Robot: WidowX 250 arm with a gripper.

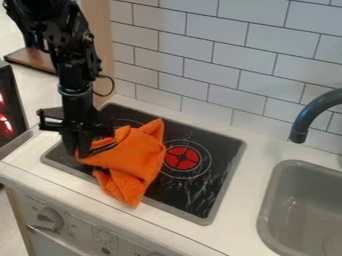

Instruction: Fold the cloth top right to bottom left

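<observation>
Control panel point(80, 232): pale front face under the table's near edge, with a round knob point(49, 219) toward its left end.
Table point(248, 187): whitish top carrying the stovetop, with the sink point(262, 217) let into it at the right, grey with rounded corners.
Stovetop point(200, 197): black, framed by a grey rim, streaked with pale marks at the near right.
Orange cloth point(133, 155): on the left part of the stovetop, rumpled and layered, one corner pointing toward the near edge, another raised in a peak at the far side.
Red burner disc point(182, 157): just to the right of the cloth, ringed by thin circles.
Gripper point(79, 144): pointing down at the cloth's left edge, over the stovetop's left side.
Jaws: at the bunched fabric; I cannot tell whether they are clenched on it or released.
Arm point(70, 65): black, coming down from the upper left to the gripper.
Tap point(308, 117): dark and curved, at the right, beyond the sink's near part.
Wall point(200, 62): white rectangular tiles with dark joints, behind the table.
</observation>
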